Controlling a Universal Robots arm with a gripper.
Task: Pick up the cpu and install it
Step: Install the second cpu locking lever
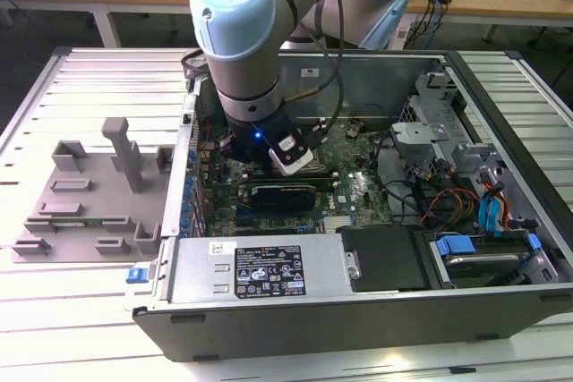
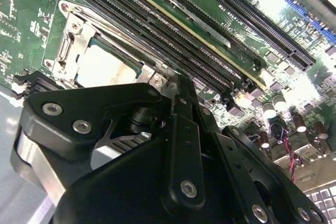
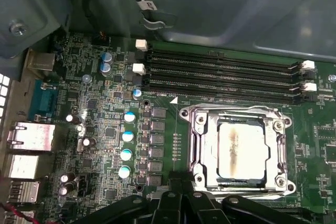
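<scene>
The cpu (image 3: 240, 148), a flat square chip with a silver top marked by a smudge, lies inside the metal-framed socket (image 3: 198, 145) on the green motherboard (image 3: 105, 129). In the second wrist view the cpu (image 2: 102, 66) sits just beyond the black fingers. My gripper (image 3: 182, 186) is at the socket's edge beside the chip, its fingers together and holding nothing. In the second wrist view the gripper (image 2: 167, 83) hides part of the socket. The arm's wrist (image 1: 255, 105) hangs low inside the open computer case (image 1: 358, 310).
Long black memory slots (image 3: 220, 74) run beside the socket. A grey fixture block (image 1: 89, 194) stands outside the case at the exterior view's left. A power supply (image 1: 269, 270) lines the near wall, and a drive cage with cables (image 1: 483, 221) fills the exterior view's right.
</scene>
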